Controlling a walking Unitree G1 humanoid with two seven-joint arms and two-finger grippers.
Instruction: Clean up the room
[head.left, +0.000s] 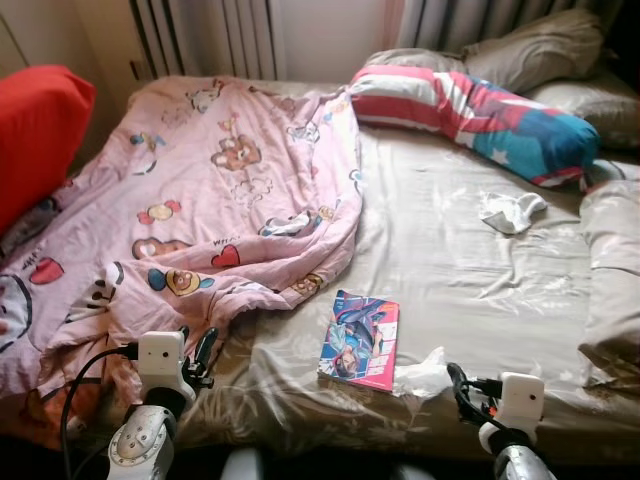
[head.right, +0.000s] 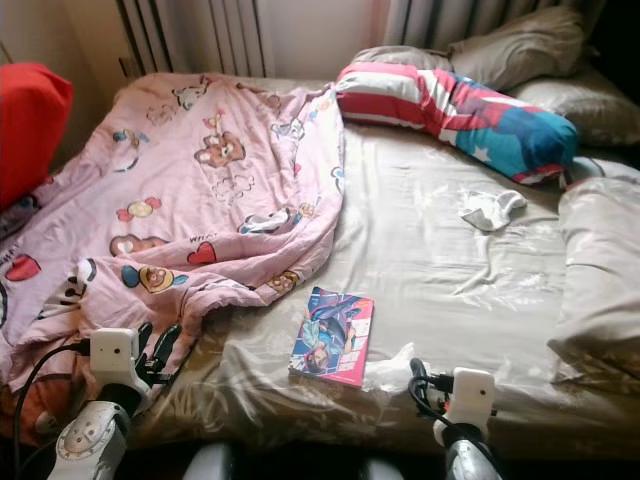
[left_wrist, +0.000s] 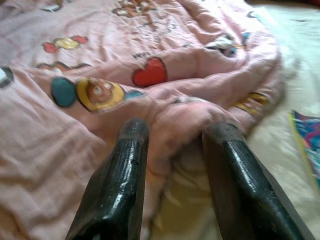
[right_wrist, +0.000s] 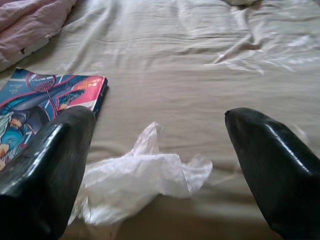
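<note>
- Lying crumpled at the near edge of the bed (head.left: 470, 270), the white tissue sits just beside the colourful comic book (head.left: 360, 342), on its right side; it looks like the nearest piece of litter to clear.
- The right gripper (right_wrist: 160, 165) hovers low in front of the tissue with its fingers (right_wrist: 47, 170) spread wide, empty, the tissue lying between them in the right wrist view.
- To do this well, the gripper should probably ease forward and down until the fingers straddle the bunched middle, then close; thin tissue is likely to slip, so a grab at the thickest fold seems safest, without pinching the beige sheet underneath.
- The book's corner is close, so keeping the left-hand finger clear of it would avoid dragging it.
- The left gripper (left_wrist: 175, 135) holds its fingers (left_wrist: 122, 175) apart against a fold of the pink cartoon duvet (head.left: 200, 190), not gripping it.
- Farther up the bed lie a white sock (head.left: 512, 211) and a striped pillow (head.left: 470, 115).
</note>
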